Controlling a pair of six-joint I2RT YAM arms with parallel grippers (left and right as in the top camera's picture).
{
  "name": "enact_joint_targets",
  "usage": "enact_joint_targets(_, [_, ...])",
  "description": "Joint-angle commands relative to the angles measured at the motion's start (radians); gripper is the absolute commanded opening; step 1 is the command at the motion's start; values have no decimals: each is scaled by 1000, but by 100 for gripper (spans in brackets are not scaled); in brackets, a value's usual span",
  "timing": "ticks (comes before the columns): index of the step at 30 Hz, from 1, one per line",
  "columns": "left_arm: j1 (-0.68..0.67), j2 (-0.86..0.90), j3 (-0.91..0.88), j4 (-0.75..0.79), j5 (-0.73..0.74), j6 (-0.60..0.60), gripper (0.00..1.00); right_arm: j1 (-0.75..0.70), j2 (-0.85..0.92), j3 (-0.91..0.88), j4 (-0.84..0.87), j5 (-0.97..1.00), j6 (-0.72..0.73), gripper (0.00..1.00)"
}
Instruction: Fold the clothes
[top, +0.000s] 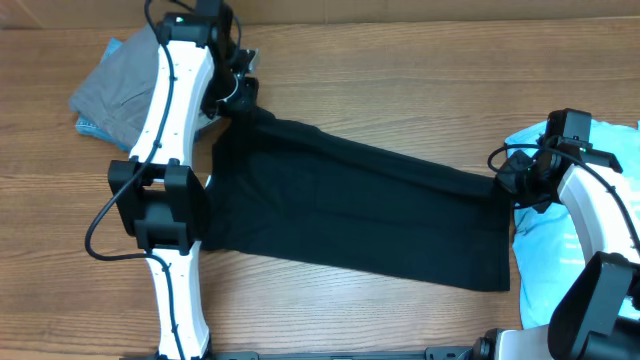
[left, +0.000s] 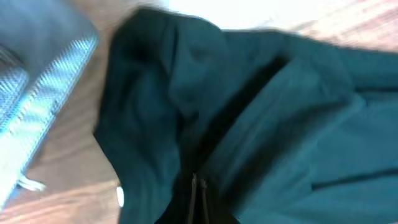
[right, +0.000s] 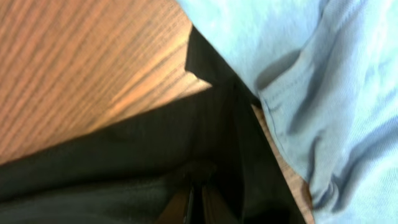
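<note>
- Big shirt (top: 360, 210): flat across the middle of the table (top: 400, 60).
- Folded clothes (top: 115, 90): far left, near the big shirt's corner.
- Other shirt (top: 533, 265): right edge, touching the big shirt's end.
- Left gripper (top: 240, 95): on that far left corner.
- Right gripper (top: 505, 180): on the right end.

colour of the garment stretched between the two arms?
The garment is plain black, with no print visible. The overhead view shows it best.

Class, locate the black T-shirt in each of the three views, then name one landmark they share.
Overhead: black T-shirt spread diagonally across the middle.
Left wrist: shirt fills centre and right.
Right wrist: shirt crosses the lower half.
Shared landmark: the wooden table under it.
</note>
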Motion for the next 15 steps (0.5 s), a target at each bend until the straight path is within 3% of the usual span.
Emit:
enact_joint_targets(1, [5, -44, 24, -43, 108, 68, 4, -3, -1, 37, -19, 13, 1, 4])
enact_joint_targets(15, [3, -192, 24, -201, -5, 54, 4, -3, -1, 41, -91, 8, -20, 4])
